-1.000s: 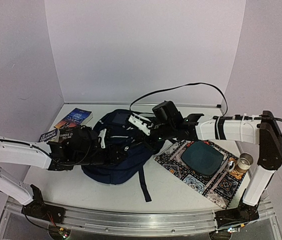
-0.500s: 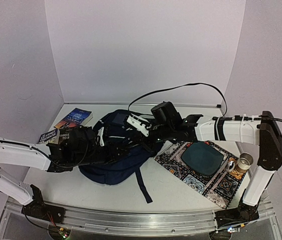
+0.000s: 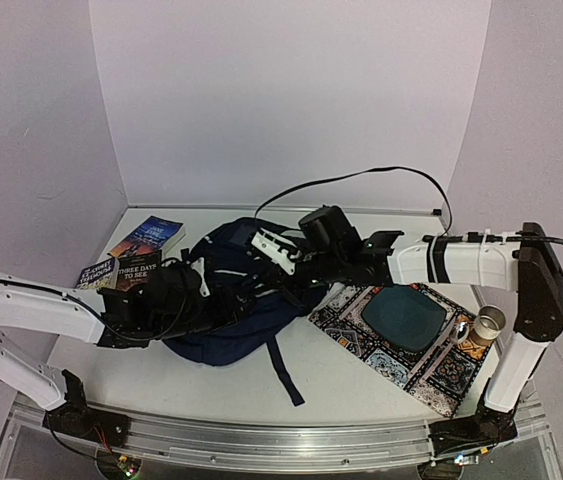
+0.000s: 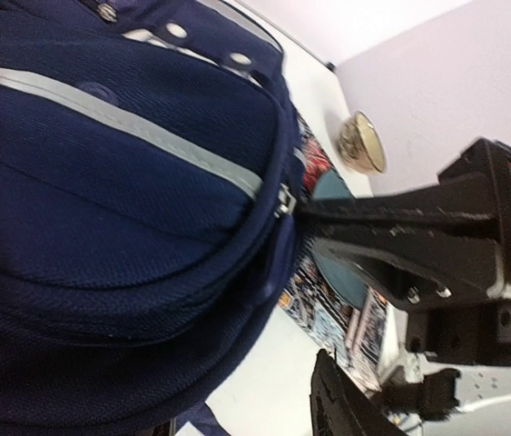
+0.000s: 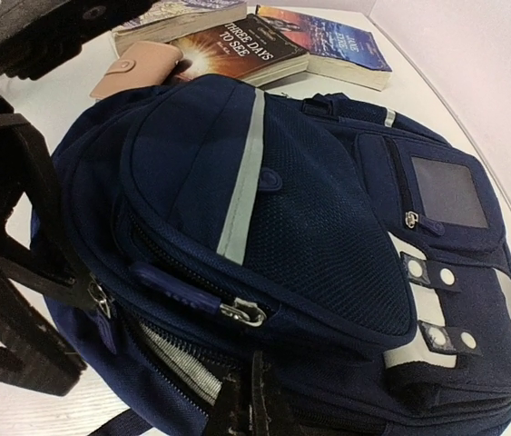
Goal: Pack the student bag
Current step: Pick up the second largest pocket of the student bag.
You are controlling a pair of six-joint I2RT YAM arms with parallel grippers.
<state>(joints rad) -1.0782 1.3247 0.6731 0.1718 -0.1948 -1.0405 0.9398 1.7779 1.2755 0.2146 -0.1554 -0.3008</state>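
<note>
A large navy backpack (image 3: 223, 342) with white stripe trim lies on its side in the middle of a white table (image 3: 361, 395), between the two robot arms. One dark strap (image 3: 287, 375) trails from it toward the near edge.

The left gripper (image 4: 309, 286) reaches in from the left and sits against the near side of the backpack. Its two black fingers (image 4: 400, 245) are spread apart; the tip of the upper one sits right at a metal zipper pull (image 4: 282, 202) on the bag's edge, and nothing is clamped between them.

The right gripper (image 5: 248, 400) comes in from the right, at the far side of the backpack, beside a partly unzipped opening. Its fingers are pressed together — whether they pinch any fabric cannot be told.

Behind the backpack, at the left rear of the table, three paperback books (image 3: 149, 235) lie side by side, and in the right wrist view a tan wallet (image 5: 137, 68) rests just beside them.

To the right of the backpack lies a patterned mat (image 3: 441, 375), its corner close to the bag. A dark teal slab (image 3: 404, 315) with rounded corners rests on the mat, and a small cup (image 3: 488, 322) stands at its right end.
</note>
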